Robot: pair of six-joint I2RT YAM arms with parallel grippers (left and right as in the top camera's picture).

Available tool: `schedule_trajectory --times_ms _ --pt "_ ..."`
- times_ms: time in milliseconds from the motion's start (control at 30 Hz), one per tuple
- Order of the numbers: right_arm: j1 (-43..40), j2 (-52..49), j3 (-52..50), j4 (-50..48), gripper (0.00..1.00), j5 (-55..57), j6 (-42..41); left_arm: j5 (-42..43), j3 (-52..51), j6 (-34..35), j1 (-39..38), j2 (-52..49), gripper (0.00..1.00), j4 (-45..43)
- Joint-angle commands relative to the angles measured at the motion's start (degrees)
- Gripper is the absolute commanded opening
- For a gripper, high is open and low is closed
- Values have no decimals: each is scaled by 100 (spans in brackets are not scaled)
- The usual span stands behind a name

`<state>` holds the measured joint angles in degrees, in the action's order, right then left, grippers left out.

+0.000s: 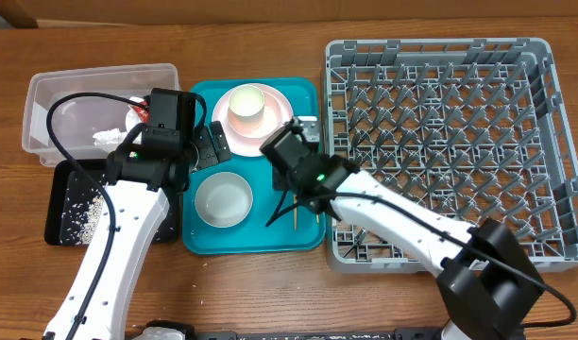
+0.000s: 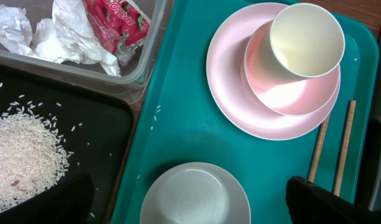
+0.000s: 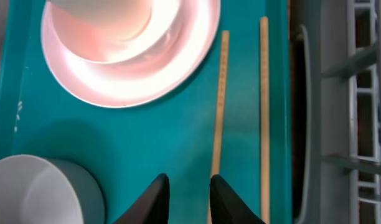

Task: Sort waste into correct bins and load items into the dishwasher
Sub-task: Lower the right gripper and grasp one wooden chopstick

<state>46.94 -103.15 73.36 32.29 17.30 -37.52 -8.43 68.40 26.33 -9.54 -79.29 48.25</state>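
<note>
A white bowl [image 1: 223,200] sits on the teal tray, and my left gripper [image 2: 190,205] hangs wide open and empty above it [image 2: 193,196]. A white cup [image 2: 305,37] stands in a pink bowl [image 2: 290,96] on a pink plate [image 2: 231,93]. Two chopsticks [image 3: 220,99] [image 3: 264,99] lie along the tray's right side. My right gripper [image 3: 189,199] is slightly open and empty, just left of the near chopstick. The clear tub [image 1: 43,104] holds a napkin [image 2: 60,40] and a red wrapper [image 2: 116,22]. Rice [image 2: 22,149] lies in the black tray [image 2: 97,124].
The grey dish rack [image 1: 440,47] fills the table's right side and holds nothing; its wall [image 3: 365,124] runs right beside the teal tray [image 1: 303,236]. A few rice grains lie on the teal tray near the black tray. Both arms cross over the teal tray.
</note>
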Motion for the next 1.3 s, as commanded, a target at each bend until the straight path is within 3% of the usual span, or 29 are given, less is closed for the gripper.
schedule_trajectory --times_ms 0,500,733,1267 --pt "190 -122 -35 -101 29 669 -7 -57 68 -127 22 57 100 -9" --pt "249 -881 -35 -461 31 1010 -153 -55 68 -127 11 55 100 -9" --pt "166 -1091 -35 -466 28 1010 -584 -55 68 -127 13 55 100 -9" --pt "83 -1497 -35 -614 19 804 -579 -57 68 -127 13 55 100 -9"
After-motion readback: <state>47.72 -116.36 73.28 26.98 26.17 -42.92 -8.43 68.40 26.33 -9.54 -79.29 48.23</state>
